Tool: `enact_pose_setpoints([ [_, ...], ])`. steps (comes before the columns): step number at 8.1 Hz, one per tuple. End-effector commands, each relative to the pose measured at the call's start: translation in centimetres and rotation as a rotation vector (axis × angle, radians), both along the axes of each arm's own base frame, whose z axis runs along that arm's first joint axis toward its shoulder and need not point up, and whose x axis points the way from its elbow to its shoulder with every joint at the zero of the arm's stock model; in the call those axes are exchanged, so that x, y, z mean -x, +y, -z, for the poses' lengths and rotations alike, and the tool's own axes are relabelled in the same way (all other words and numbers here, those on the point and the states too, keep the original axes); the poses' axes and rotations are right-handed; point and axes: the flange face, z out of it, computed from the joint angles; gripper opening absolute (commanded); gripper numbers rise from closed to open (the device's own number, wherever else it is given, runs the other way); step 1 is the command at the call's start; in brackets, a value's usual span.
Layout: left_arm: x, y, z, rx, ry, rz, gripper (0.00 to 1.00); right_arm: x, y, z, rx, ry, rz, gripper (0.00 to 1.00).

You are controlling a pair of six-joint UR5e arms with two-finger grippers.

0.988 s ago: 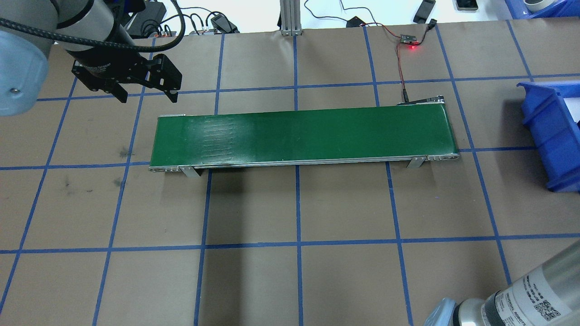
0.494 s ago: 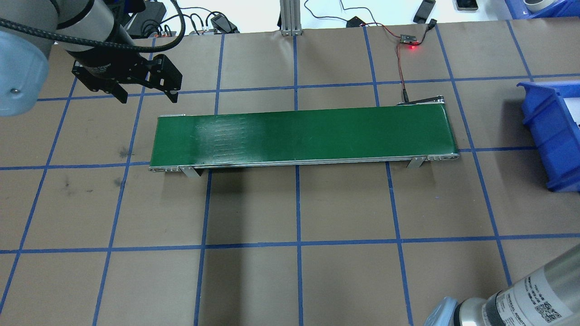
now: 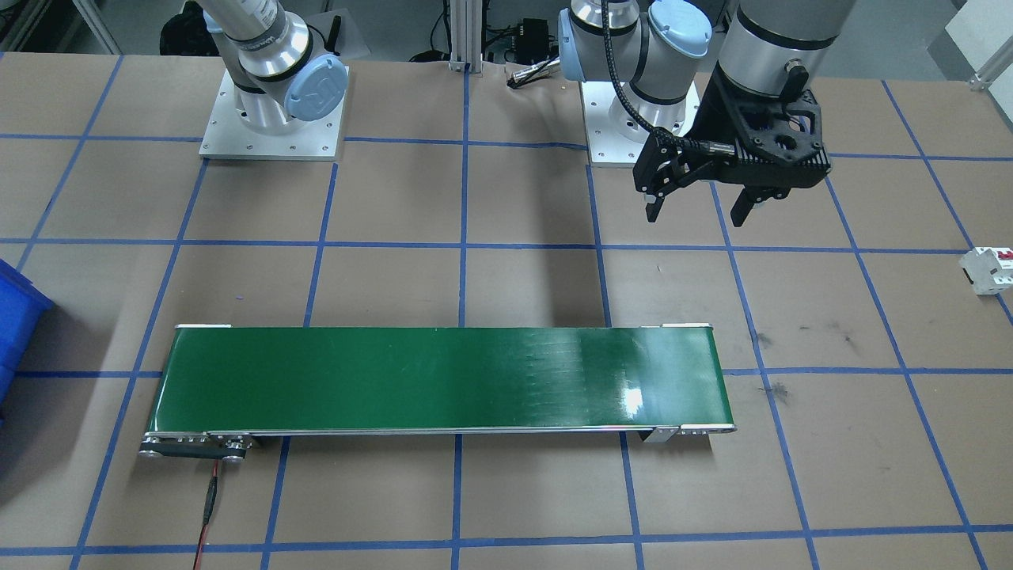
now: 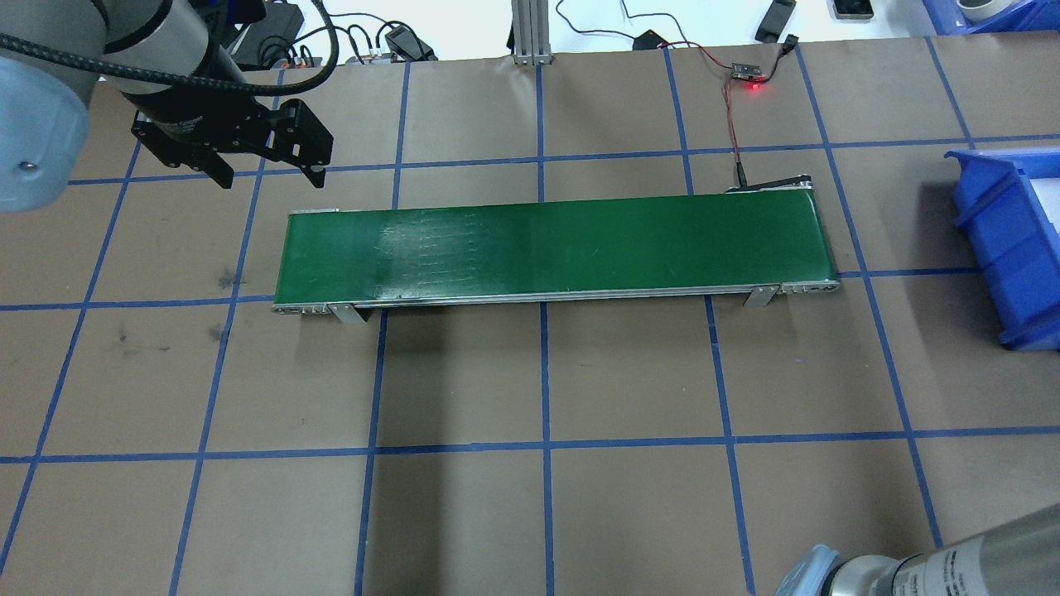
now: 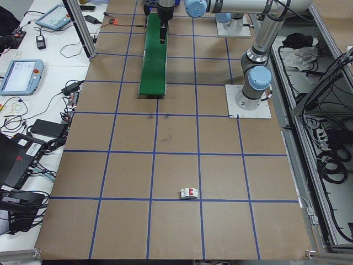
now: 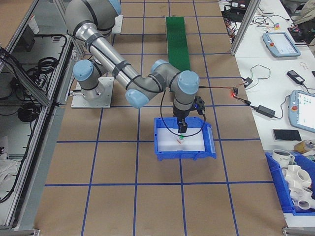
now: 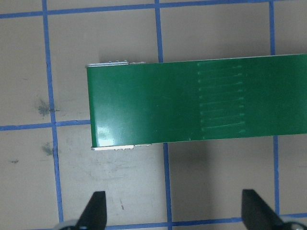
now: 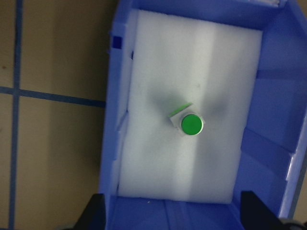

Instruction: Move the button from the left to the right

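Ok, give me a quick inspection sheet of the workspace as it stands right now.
Surface: brown paper-covered table with blue tape grid.
Job's things: button sits on white foam inside the blue bin, cap up; green conveyor bare.
Clutter: white breaker alone on the table.
Grippers: left gripper open, empty, beside the conveyor's end; right gripper over the bin, fingers spread, empty.
Cables: red-black lead to the conveyor.
Surroundings: teach pendants on side benches.

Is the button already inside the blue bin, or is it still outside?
Inside. The button rests on the white foam lining the blue bin, green cap up, below the open right tool.
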Motion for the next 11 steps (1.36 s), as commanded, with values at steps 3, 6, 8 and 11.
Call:
enact_pose_setpoints([
  [3, 0.0, 0.0, 0.0, 0.000, 0.000, 0.001, 1.00, -23.0, 2.2, -13.2, 0.033, -0.052, 0.184, 1.00],
  [6, 0.0, 0.0, -0.1, 0.001, 0.000, -0.001, 1.00, -36.8, 2.9, -15.6, 0.084, -0.066, 0.240, 1.00],
  [8, 0.0, 0.0, -0.1, 0.001, 0.000, -0.001, 1.00, -43.2, 4.1, -16.3, 0.105, -0.068, 0.255, 1.00],
  [11, 0.0, 0.0, -0.1, 0.001, 0.000, -0.002, 1.00, -44.7, 4.2, -16.0, 0.099, -0.084, 0.258, 1.00],
])
